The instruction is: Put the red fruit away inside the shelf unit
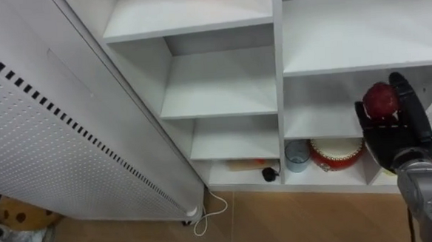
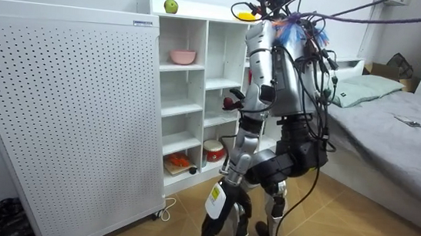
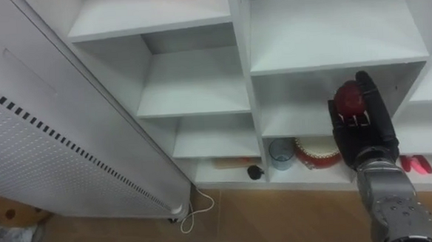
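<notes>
I stand close to a white closet [image 1: 222, 91] of open shelves. My right hand [image 1: 395, 137] is raised in front of the right column and is opening around a dark red apple [image 1: 380, 100], which shows above its fingers at the height of a middle shelf [image 3: 298, 124]. The room view shows the same apple [image 2: 230, 101] held just before the shelf front. My left hand [image 2: 225, 212] hangs low beside my leg with relaxed fingers and holds nothing. A green apple [image 2: 171, 6] lies on top of the closet.
A white perforated panel [image 1: 46, 137] stands at the left, next to the closet. The bottom shelf holds a red round container [image 1: 338, 153], a blue cup [image 1: 297, 154] and a small black object [image 1: 269, 174]. A pink bowl [image 2: 183, 56] sits higher up. A bed [image 2: 394, 143] is behind me.
</notes>
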